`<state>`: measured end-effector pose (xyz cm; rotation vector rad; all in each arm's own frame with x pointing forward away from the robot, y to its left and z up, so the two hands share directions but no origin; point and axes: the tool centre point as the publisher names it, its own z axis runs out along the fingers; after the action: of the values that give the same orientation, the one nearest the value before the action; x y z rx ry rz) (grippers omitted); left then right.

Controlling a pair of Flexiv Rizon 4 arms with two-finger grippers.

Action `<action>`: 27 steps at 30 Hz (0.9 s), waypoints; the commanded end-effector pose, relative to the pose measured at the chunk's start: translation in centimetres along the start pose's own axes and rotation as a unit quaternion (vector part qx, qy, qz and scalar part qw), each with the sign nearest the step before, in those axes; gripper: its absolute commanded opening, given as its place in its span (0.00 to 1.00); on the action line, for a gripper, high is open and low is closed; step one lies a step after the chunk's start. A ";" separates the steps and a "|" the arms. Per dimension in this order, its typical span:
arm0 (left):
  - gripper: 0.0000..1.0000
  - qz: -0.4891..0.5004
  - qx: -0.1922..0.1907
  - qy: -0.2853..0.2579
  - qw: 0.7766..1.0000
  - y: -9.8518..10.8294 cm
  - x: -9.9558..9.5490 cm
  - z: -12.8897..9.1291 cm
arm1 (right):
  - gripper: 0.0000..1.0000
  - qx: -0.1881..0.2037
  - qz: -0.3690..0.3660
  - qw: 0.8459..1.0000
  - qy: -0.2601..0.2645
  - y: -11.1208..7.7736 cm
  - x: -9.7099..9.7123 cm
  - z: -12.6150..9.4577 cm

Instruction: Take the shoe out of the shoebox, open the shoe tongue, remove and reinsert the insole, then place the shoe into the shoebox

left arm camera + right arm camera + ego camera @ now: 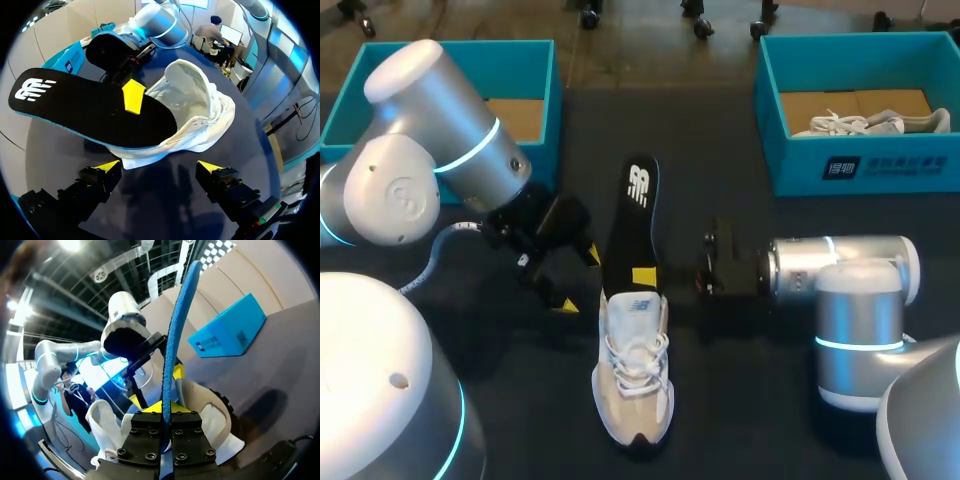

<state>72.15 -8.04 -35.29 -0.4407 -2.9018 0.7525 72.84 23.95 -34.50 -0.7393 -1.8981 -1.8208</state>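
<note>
A white and beige sneaker (632,372) lies on the dark table, toe toward the front edge. Its black insole (637,215) sticks out of the heel opening, slanting up and away. My right gripper (644,275) reaches in from the right and is shut on the insole's lower part. In the right wrist view the insole (178,325) stands edge-on between the right gripper's (167,415) fingers, above the sneaker (212,422). My left gripper (578,281) is open just left of the heel. In the left wrist view the left gripper (159,167) is empty, with the insole (85,107) and sneaker (200,107) just ahead.
An open teal shoebox (542,75) with a bare cardboard floor stands at the back left. A second teal shoebox (860,168) at the back right holds another pale sneaker (875,122). A grey cable (432,262) hangs by my left arm.
</note>
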 end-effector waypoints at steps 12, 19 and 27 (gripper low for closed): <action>1.00 0.000 0.000 -0.001 1.000 0.0 0.0 0.1 | 0.00 0.023 -0.001 1.000 0.017 -3.8 0.3 -0.2; 1.00 0.000 0.000 -0.001 1.000 0.0 0.0 0.1 | 0.16 0.030 -0.015 0.999 0.020 -2.8 1.0 0.6; 1.00 0.000 0.000 -0.001 1.000 0.0 0.0 0.1 | 0.26 0.040 -0.027 0.999 0.019 -2.0 1.3 1.2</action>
<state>72.15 -8.04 -35.29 -0.4407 -2.9018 0.7525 70.49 24.59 -35.02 -0.6268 -1.9654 -1.7740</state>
